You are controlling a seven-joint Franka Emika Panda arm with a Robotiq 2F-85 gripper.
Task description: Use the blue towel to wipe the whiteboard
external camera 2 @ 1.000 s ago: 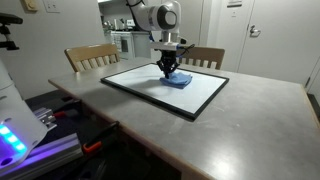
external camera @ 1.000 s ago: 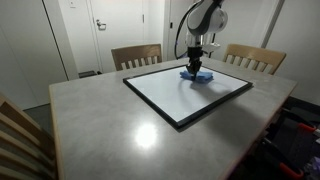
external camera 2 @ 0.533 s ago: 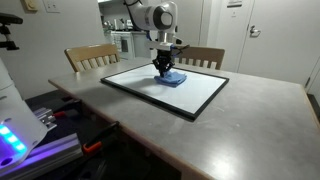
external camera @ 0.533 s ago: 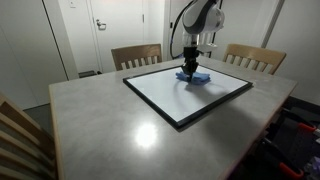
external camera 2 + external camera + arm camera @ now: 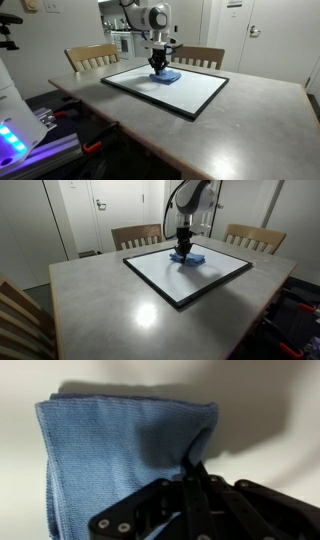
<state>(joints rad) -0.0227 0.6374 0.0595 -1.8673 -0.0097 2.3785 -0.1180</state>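
Observation:
The blue towel (image 5: 189, 257) lies flat on the whiteboard (image 5: 190, 278), near its far edge, in both exterior views (image 5: 168, 76). My gripper (image 5: 183, 247) points straight down and is shut on a fold of the towel, pressing it on the board (image 5: 175, 92). It also shows in an exterior view (image 5: 159, 65). In the wrist view the towel (image 5: 105, 450) fills the left and middle, and the gripper (image 5: 192, 463) has its jaws closed together on the towel's right edge. The white board surface shows to the right.
The whiteboard has a black frame and lies on a grey table (image 5: 100, 300). Wooden chairs stand behind the table (image 5: 136, 236) (image 5: 255, 238) and another at the near corner (image 5: 20, 320). A device with blue lights (image 5: 15, 135) stands beside the table.
My gripper has slid the towel leftward across the far part of the whiteboard in both exterior views. It stays shut on the towel.

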